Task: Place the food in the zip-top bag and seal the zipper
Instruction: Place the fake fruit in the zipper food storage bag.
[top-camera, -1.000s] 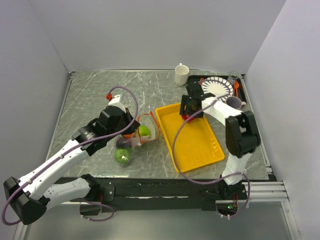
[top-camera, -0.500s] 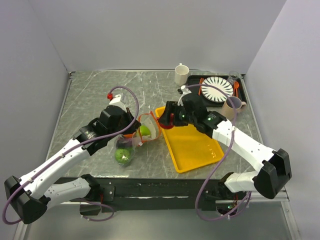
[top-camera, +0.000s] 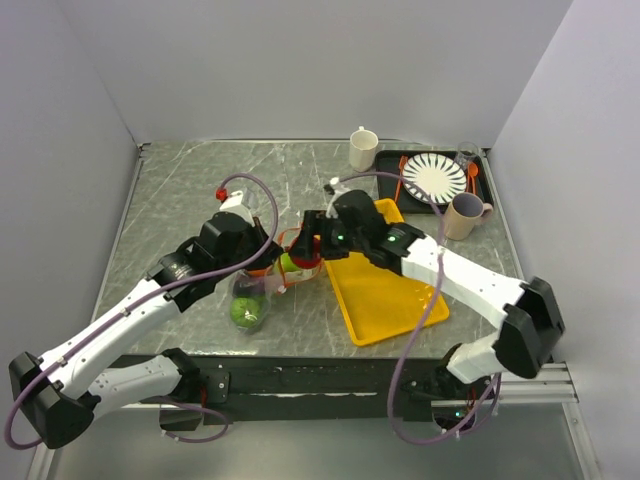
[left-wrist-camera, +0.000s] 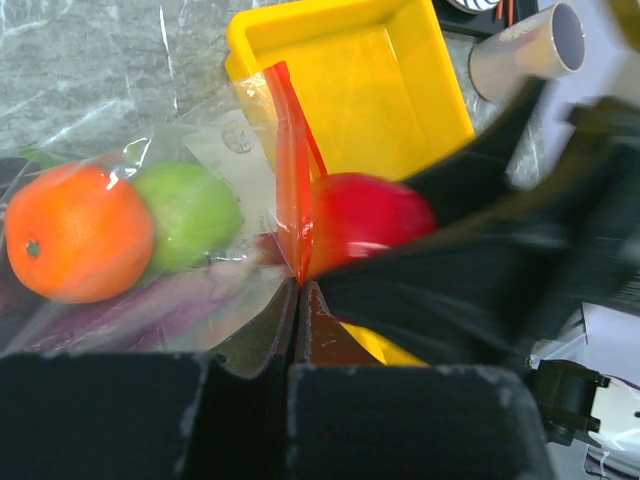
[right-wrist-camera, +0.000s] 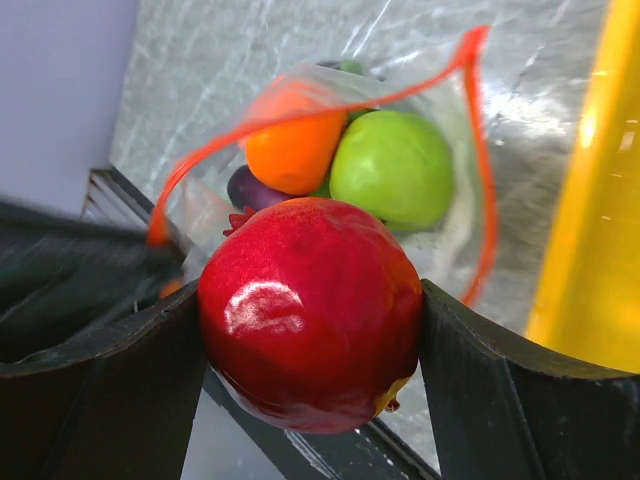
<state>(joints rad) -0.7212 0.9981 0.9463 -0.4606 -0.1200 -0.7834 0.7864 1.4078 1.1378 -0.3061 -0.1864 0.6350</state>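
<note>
The clear zip-top bag (top-camera: 262, 290) lies left of the yellow tray, its mouth held open. My left gripper (left-wrist-camera: 298, 290) is shut on the orange-red zipper strip (left-wrist-camera: 290, 180) at the bag's mouth. Inside the bag I see an orange fruit (left-wrist-camera: 75, 232), a green fruit (left-wrist-camera: 190, 215) and a dark purple one (right-wrist-camera: 250, 187); another green fruit (top-camera: 246, 312) sits at the bag's near end. My right gripper (right-wrist-camera: 310, 375) is shut on the red fruit (right-wrist-camera: 312, 312) and holds it right at the open mouth (top-camera: 303, 256).
The yellow tray (top-camera: 385, 280) lies right of the bag. A white cup (top-camera: 362, 149) stands at the back. A dark tray holds a striped plate (top-camera: 434, 179), and a tan mug (top-camera: 462, 214) stands beside it. An orange spoon (top-camera: 472, 170) lies at the back right.
My right gripper has carried the red fruit leftward from over the yellow tray to the bag's open mouth. My left gripper has kept holding the zipper strip in place.
</note>
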